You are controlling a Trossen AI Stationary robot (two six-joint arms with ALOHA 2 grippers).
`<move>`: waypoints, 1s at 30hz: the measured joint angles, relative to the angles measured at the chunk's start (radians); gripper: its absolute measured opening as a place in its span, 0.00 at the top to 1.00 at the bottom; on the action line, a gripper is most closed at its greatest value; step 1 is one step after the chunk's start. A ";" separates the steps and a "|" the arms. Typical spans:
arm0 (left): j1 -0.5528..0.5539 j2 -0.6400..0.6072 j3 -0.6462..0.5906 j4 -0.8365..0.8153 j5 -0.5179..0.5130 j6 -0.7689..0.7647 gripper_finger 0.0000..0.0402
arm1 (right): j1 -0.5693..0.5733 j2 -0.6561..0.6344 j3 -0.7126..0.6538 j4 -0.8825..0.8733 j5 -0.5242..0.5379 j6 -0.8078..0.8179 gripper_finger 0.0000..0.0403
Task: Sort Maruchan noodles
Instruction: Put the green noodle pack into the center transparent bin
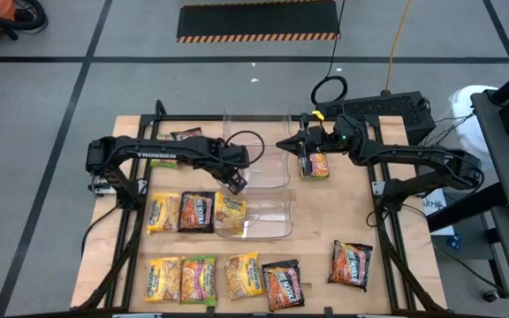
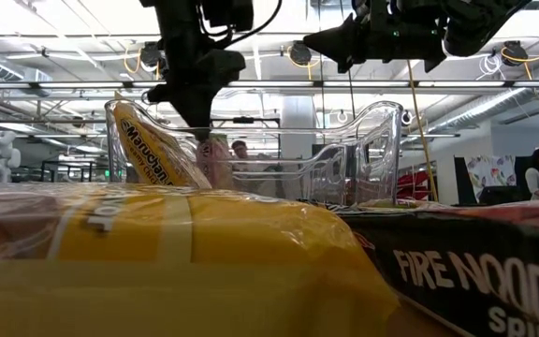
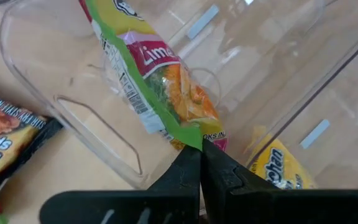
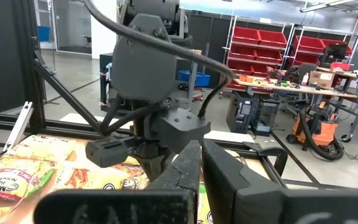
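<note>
My left gripper (image 1: 235,185) (image 3: 201,149) points down over the left end of the far clear bin, shut on a green-edged lime noodle packet (image 3: 160,81) (image 2: 215,161). A yellow Maruchan packet (image 2: 152,154) (image 3: 281,168) leans inside the near clear bin's left end. My right gripper (image 1: 281,144) (image 4: 201,149) is raised and level over the far clear bin (image 1: 259,150), shut with nothing in it. More packets lie flat on the table in a middle row (image 1: 179,212) and a near row (image 1: 219,278). My left gripper pinches the lime packet's green sealed edge (image 3: 191,134), at one end of the packet, between its two fingers. The fingers come from above, pointing down. The packet hangs below them, tilted, over the far bin's floor; whether its lower end touches the bin I cannot tell.
An orange packet (image 1: 315,165) lies under my right arm, right of the far bin. A dark packet (image 1: 350,264) lies at the near right, and two packets (image 1: 186,135) (image 1: 162,162) lie at the far left. In the low view, packets (image 2: 176,262) fill the foreground.
</note>
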 joint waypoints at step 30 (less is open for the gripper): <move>-0.007 0.000 -0.034 -0.003 -0.001 0.034 0.95 | 0.000 0.000 0.000 0.007 0.000 -0.018 0.97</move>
